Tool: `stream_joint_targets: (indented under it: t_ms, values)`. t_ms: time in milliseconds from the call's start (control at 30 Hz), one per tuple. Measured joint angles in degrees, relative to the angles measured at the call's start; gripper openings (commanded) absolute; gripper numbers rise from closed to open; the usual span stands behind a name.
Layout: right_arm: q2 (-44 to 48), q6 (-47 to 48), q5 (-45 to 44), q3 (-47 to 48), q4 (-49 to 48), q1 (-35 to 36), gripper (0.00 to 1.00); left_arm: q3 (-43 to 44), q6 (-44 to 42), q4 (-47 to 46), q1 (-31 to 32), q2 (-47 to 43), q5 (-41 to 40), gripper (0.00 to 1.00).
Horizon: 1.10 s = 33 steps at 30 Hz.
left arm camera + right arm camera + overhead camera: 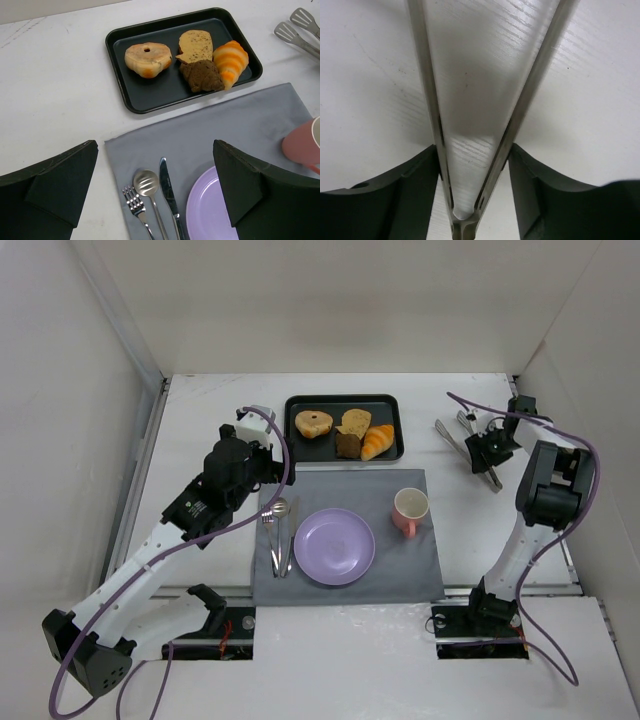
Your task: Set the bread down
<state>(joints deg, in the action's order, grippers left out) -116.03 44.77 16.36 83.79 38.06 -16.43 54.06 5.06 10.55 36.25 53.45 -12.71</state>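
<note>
The bread (314, 424), a round tan bun with a dark hollow, lies at the left of a black tray (315, 450) at the back of the table; it also shows in the left wrist view (148, 59) on the tray (150, 95). My left gripper (264, 443) is open and empty (155, 150), above the grey placemat's left edge, short of the tray. My right gripper (487, 450) is at the far right, its fingers (420, 185) pressed on both arms of metal tongs (426, 75) near their hinge; the tongs (452, 433) lie on the table.
On the tray sit a tan slice (195, 46), a brown cake chunk (202, 76) and an orange croissant (231, 60). A grey placemat (400, 565) holds a purple plate (334, 547), a pink cup (410, 508), and a fork, spoon and knife (281, 530).
</note>
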Motion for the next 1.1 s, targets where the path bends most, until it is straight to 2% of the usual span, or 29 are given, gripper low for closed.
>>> stream_joint_targets:
  t_ms: [133,400,833,1100]
  values:
    - [0.42,0.00,0.31,-0.59,-0.20,0.02,0.53,0.00,0.00,0.00,0.00,0.00,-0.35,1.00]
    - [4.00,-1.27,1.03,-4.68,-2.32,0.02,0.53,0.00,-0.02,0.00,0.00,-0.17,-0.85,1.00]
    - [26.36,-8.90,9.22,-8.96,-6.93,0.02,0.53,0.00,0.00,-0.02,0.00,-1.25,-1.25,1.00]
    - [34.34,-10.80,15.78,-7.98,-2.60,2.89,0.53,0.00,0.00,-0.02,0.00,-1.25,-1.49,1.00]
